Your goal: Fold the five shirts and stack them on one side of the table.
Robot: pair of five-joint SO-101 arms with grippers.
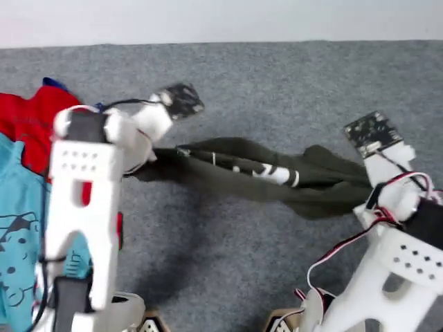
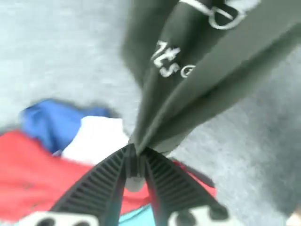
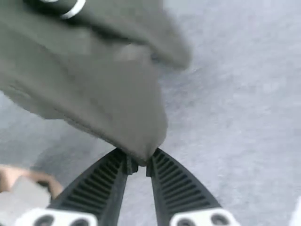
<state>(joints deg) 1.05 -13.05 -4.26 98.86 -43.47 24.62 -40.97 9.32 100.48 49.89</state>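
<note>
A dark olive shirt with white print hangs stretched between both arms above the grey table. My left gripper is shut on one end of the olive shirt, at the left in the high view. My right gripper is shut on the other end of the shirt, at the right in the high view. A red shirt and a light blue printed shirt lie at the table's left side; the red shirt lies beyond the left fingers.
Blue and white cloth lies beside the red shirt at the left edge. The grey table stretches bare behind and under the hanging shirt. The arm bases stand at the near edge.
</note>
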